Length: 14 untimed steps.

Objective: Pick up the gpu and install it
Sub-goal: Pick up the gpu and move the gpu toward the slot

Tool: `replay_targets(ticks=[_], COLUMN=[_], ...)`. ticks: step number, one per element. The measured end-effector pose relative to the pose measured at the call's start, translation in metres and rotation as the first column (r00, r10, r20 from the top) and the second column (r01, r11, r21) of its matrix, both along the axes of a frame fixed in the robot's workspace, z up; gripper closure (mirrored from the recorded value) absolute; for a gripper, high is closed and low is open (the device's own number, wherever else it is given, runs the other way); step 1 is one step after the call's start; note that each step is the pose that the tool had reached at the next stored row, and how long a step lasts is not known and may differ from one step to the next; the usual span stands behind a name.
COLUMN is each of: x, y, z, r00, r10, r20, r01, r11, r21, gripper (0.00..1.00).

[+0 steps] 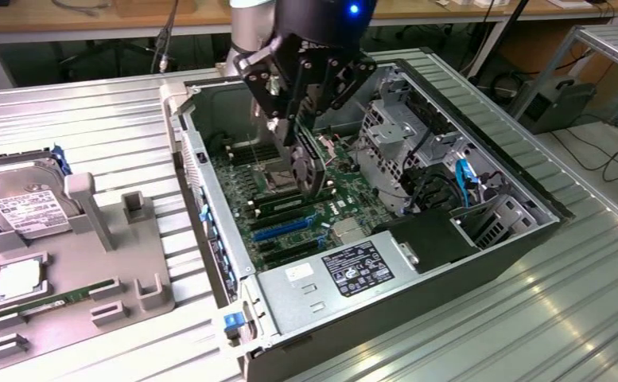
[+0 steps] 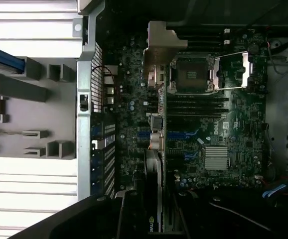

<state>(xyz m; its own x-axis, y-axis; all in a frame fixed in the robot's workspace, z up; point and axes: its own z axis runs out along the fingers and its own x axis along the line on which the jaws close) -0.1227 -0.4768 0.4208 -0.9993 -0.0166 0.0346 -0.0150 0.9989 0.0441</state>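
The exterior view looks obliquely down on the open case [image 1: 425,306]; the wrist view faces straight down, nearer, sharing its motherboard [image 2: 194,129].

part of the "nvidia" name legible on the held card. hard drive label [image 1: 20,208] and power supply label [image 1: 356,268] carry print too small to read.

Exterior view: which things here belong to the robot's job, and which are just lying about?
In the job: robot's hand, gripping the thin black flat gpu card; open dark metal computer case; green motherboard inside it.
Lying about: silver hard drive with white label; long narrow green memory stick; grey plastic holder tray.
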Motion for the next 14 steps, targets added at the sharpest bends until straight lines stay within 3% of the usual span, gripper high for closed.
replay_targets(ticks=[3,9,11,14], x=[0.022,0.053,0.061,0.061], y=[0.0011,0.0061,0.0081,0.0082], z=[-0.0089,-0.0214,-0.0254,-0.0258], r00=[1.0,1.0,1.0,1.0], r10=[0.0,0.0,0.0,0.0], r20=[0.0,0.0,0.0,-0.0001], r01=[0.0,0.0,0.0,0.0], r11=[1.0,1.0,1.0,1.0], r21=[-0.003,-0.0041,-0.0041,-0.004], gripper=[0.74,0.74,0.74,0.74])
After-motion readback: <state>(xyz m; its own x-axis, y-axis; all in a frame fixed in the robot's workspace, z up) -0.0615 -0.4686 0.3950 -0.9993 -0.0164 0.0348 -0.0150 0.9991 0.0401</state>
